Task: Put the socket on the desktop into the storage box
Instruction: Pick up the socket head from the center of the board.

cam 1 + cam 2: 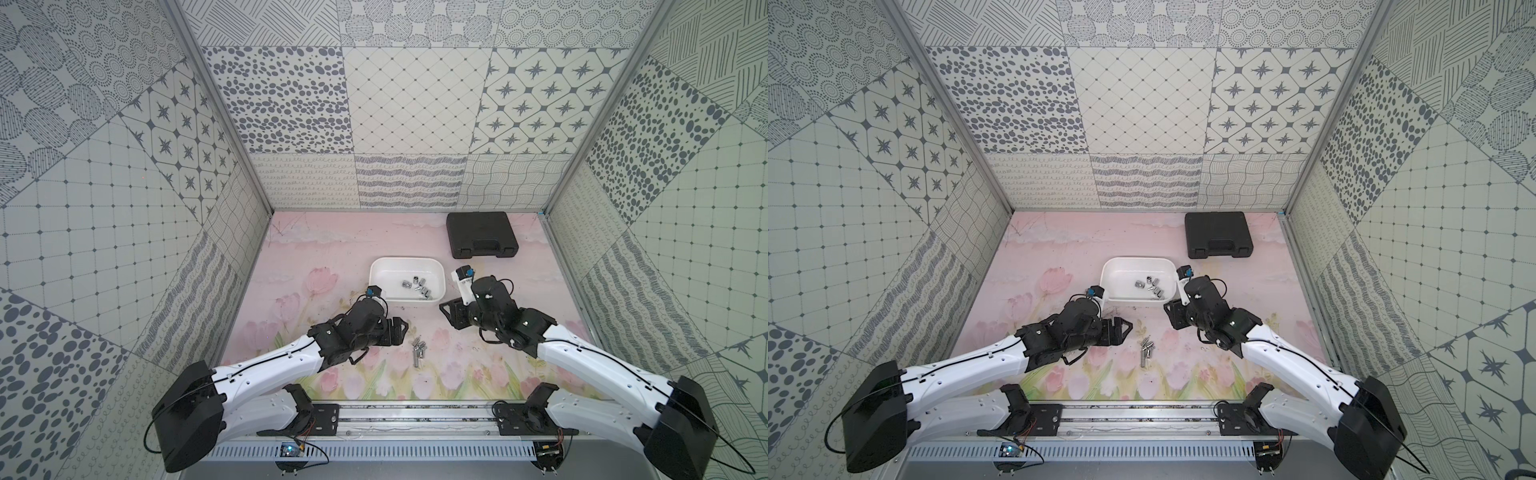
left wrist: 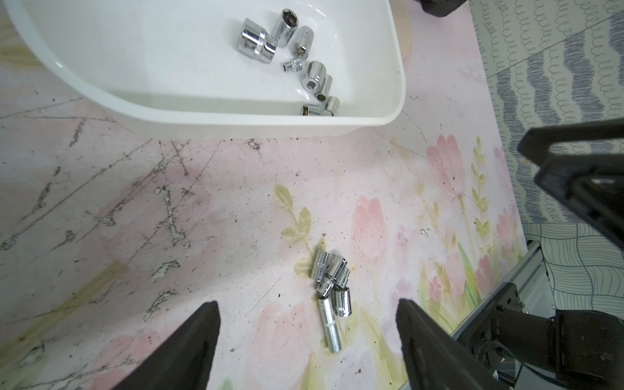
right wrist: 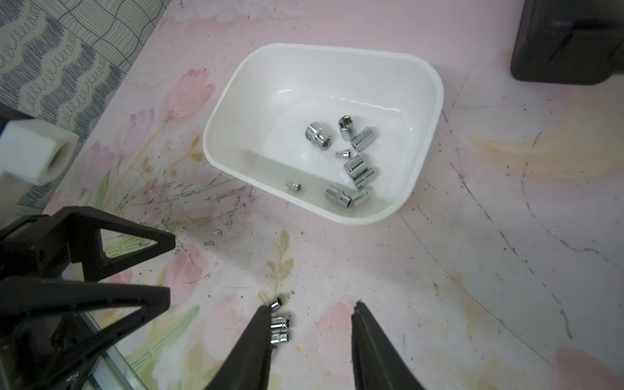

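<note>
The white storage box [image 1: 390,275] [image 1: 1121,274] stands mid-table with several chrome sockets [image 1: 419,286] [image 3: 351,162] in it. A small cluster of sockets [image 1: 418,351] [image 1: 1147,351] lies on the desktop in front of the box, one of them long [image 2: 329,326]. My left gripper [image 1: 401,329] [image 2: 307,305] hangs open just left of the cluster, its jaws wide apart with nothing held. My right gripper [image 1: 444,308] [image 3: 312,306] is open and empty above the mat, right of the cluster, and a few sockets [image 3: 280,324] lie beside one finger.
A closed black case [image 1: 482,235] [image 1: 1219,235] with a handle sits at the back right near the wall. Patterned walls enclose the table on three sides. The arms' rail runs along the front edge. The pink floral mat is scratched near the box.
</note>
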`<action>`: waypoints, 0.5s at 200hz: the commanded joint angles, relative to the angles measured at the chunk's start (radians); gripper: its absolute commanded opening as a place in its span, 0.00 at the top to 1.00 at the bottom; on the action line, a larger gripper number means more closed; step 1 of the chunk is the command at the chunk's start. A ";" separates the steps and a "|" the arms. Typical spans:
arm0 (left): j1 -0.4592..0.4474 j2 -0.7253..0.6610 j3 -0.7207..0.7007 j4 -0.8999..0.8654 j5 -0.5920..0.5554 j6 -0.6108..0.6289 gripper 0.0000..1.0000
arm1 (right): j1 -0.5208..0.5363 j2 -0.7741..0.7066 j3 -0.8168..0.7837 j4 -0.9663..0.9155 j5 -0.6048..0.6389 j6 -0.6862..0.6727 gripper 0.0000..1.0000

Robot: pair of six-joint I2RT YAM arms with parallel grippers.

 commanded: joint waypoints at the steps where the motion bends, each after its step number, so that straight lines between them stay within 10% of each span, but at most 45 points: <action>1: -0.005 0.018 0.007 0.041 0.028 -0.002 0.13 | 0.023 -0.079 -0.082 0.022 0.014 0.024 0.57; 100: -0.006 0.017 0.010 0.040 0.041 0.006 0.14 | 0.296 0.191 -0.058 0.096 0.144 0.017 0.56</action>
